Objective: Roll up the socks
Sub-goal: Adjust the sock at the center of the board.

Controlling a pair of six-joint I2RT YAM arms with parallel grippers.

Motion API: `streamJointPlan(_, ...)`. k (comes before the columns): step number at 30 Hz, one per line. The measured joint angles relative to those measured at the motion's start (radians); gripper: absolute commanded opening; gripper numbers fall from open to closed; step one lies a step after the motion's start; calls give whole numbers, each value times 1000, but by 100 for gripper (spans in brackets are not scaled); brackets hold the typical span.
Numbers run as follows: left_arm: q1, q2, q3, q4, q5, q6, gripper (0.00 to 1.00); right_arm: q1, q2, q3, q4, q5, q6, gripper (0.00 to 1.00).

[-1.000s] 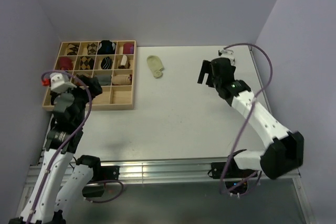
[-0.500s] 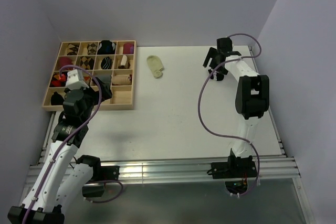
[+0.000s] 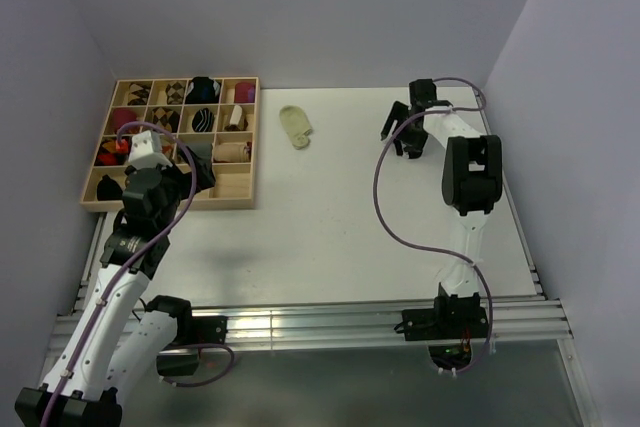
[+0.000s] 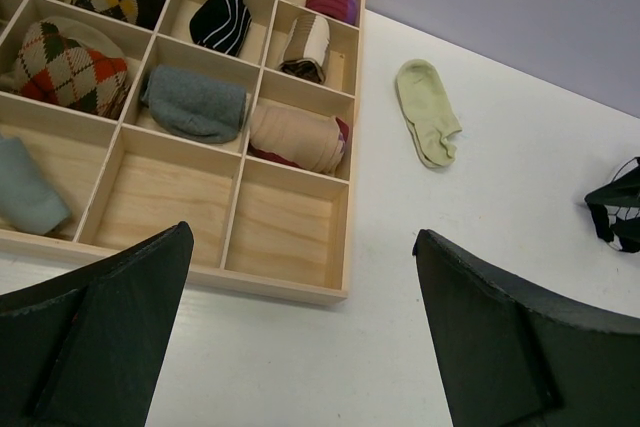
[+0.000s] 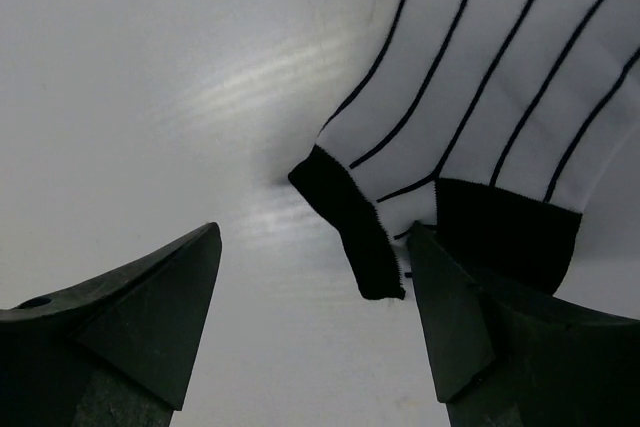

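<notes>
Two socks lie well apart on the white table (image 3: 330,207). The striped sock (image 5: 520,87), white with thin black lines, is at the far right, and its black cuff (image 5: 345,222) sits just ahead of the right gripper (image 5: 312,237), in line with the gap. The pale yellow-green sock (image 3: 296,126) lies flat near the far edge, just right of the wooden tray (image 3: 225,204) of rolled socks. Both claws are spread wide and hold nothing; the left gripper (image 4: 305,237) hangs over the tray's near side. The step in hand looks like taking the striped sock by its cuff. To do that well, the right claw should settle low and square over the cuff and pinch only that edge, so the fabric drags flat rather than bunching. From above, the right arm hides the striped sock. The wrist view crops its toe, and whether the fingers touch the table cannot be told.
</notes>
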Motion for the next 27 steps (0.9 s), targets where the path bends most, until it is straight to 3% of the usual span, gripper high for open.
streamJointPlan(8,-8,-37,0,0,3,0,99,102,-258,-402,118,-22,55,81)
streamJointPlan(15,-18,-70,0,0,3,0,99,425,-547,-776,194,21,186,80)
streamJointPlan(21,-25,-86,-4,-2,2,0,99,674,-573,-790,190,68,264,80)
streamJointPlan(25,-32,-96,-4,-3,0,0,99,710,-574,-723,161,120,235,79)
streamJointPlan(27,-34,-99,-4,-3,0,0,99,706,-578,-672,143,179,190,74)
